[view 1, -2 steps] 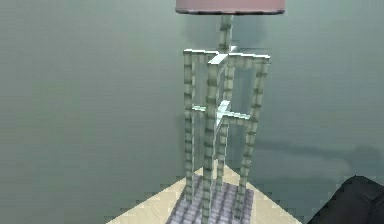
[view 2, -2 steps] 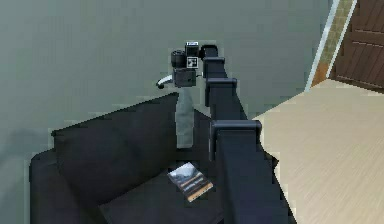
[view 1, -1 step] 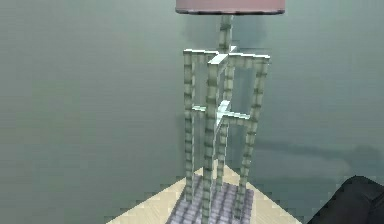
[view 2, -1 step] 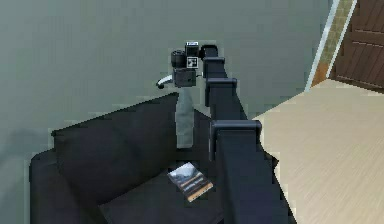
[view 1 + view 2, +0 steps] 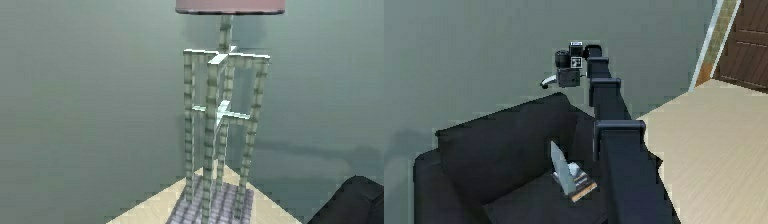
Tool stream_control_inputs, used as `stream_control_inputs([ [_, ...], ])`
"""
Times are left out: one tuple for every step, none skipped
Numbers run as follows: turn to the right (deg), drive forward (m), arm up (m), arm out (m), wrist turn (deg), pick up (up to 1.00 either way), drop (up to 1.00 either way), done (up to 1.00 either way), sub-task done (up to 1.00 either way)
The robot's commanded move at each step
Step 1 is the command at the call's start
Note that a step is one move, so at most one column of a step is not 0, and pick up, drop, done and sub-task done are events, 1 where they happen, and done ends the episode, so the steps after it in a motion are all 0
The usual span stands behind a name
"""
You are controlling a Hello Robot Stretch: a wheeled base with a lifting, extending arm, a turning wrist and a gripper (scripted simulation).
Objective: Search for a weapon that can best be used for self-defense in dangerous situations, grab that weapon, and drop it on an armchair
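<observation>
Arm side view, inspector speaking: your gripper point(image 5: 548, 79) has bare wall point(image 5: 464, 60) behind its far end, so it holds nothing. A pale blade-shaped thing point(image 5: 563, 166) lies on the armchair point(image 5: 484, 150) seat, below the gripper, beside the arm point(image 5: 610, 110).
Operator: How will it handle?
Inspector: Judged stiff, light, slick, sharp-edged. You should take its handle end, never the blade.

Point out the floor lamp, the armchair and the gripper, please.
Floor lamp point(image 5: 188, 110), forward view, on its left lattice post.
Armchair point(image 5: 484, 155), arm side view, on its dark backrest.
Gripper point(image 5: 547, 81), arm side view, midway between its fingers' tips.
</observation>
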Motion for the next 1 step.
stream_control_inputs([
  [0.0,0.0,0.0,-0.1,0.0,0.0,0.0,0.0,0.0],
])
